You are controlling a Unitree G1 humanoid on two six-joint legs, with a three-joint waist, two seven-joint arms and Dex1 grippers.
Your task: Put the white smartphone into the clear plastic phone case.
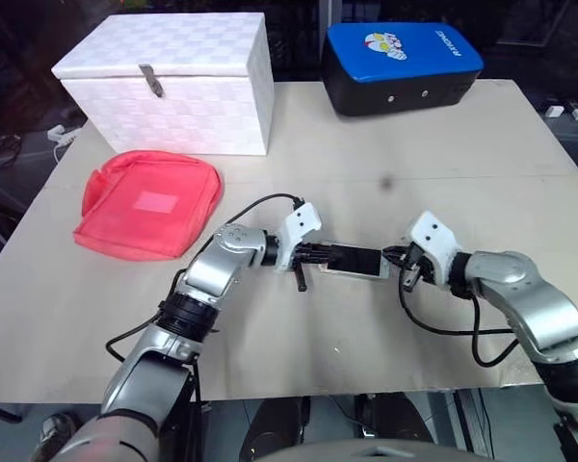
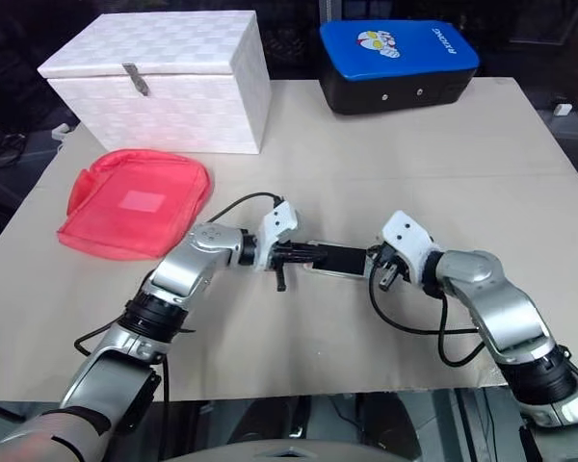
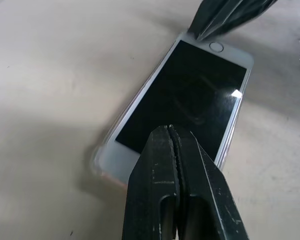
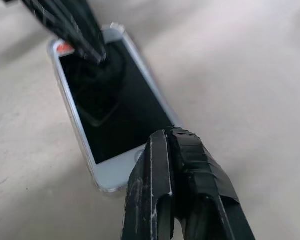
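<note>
White smartphone [image 3: 190, 100] lies in clear plastic phone case [image 4: 106, 186].

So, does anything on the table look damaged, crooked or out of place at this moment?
Nothing stands out. The white smartphone lies flat, screen up, within the clear plastic phone case, with the shut left gripper and right gripper at its two ends.

legible text only on the blue lid of the black box
</note>
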